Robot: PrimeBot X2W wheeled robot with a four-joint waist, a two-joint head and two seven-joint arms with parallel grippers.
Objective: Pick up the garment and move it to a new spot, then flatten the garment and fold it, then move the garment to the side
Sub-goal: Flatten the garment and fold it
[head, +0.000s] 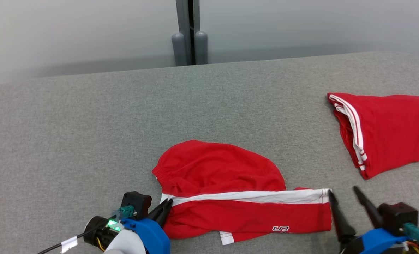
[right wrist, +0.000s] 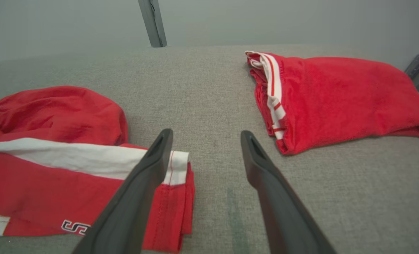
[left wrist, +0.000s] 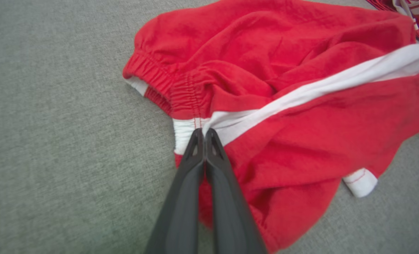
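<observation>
Cloth this thin should weigh next to nothing and hold no shape of its own. I judge the garment (head: pixel 230 197) will sag wherever I do not hold it, and slip from smooth fingers unless I bite a doubled edge. It lies crumpled on the grey woven table (head: pixel 89 123), right in front of me, between my two claws. It is a pair of soft, matte red shorts with a gathered elastic waistband (left wrist: pixel 167 88) at my left and a broad white stripe (head: pixel 251 195) along its length. A small logo (head: pixel 280 229) sits near the stitched hem (right wrist: pixel 183 197) at my right. The far half bulges in a rounded, wrinkled hump; the near half lies flatter.

My left claw (left wrist: pixel 204 133) is clenched tight, tips together on the white end of the waistband. It looks to have pinched the cloth there, though how much is caught I cannot tell. My right claw (right wrist: pixel 206 133) is spread wide and grasps nothing. One finger lies over the hem corner where the stripe ends, the other over bare table. That doubled hem corner seems the firmest hold. Well apart to the right lies a second red garment (head: pixel 389 130), folded.
</observation>
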